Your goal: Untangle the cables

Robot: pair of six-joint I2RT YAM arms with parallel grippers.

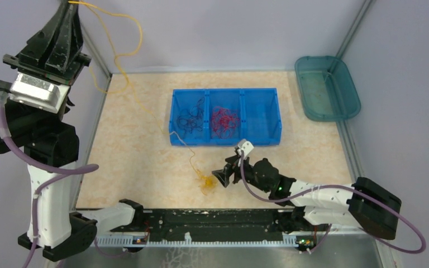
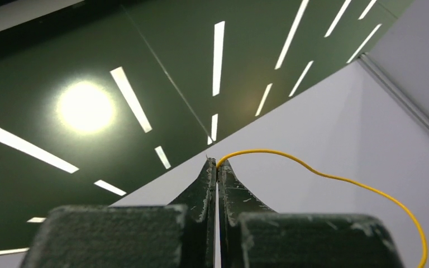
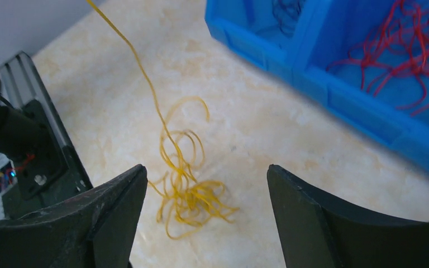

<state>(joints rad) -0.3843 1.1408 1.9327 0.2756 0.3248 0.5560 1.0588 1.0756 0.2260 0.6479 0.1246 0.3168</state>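
The left end effector (image 2: 217,163) is clenched on one end of the yellow cable (image 2: 324,174), jaws pressed together around the strand. It is raised high above the table (image 1: 139,167), evidently so that the strand is drawn out and its loops are pulled free by the lift. From that grip the cable is led down to a small knot of coils (image 3: 192,201) lying on the table just ahead of, and between, the jaws of the right end effector (image 3: 205,173). This one is released, spread wide and grasping nothing, and is probably placed there to pinch the knot. Beyond it, the dark cables (image 1: 191,120) and red cables (image 1: 223,121) are sorted into separate compartments of the blue bin (image 1: 226,91).
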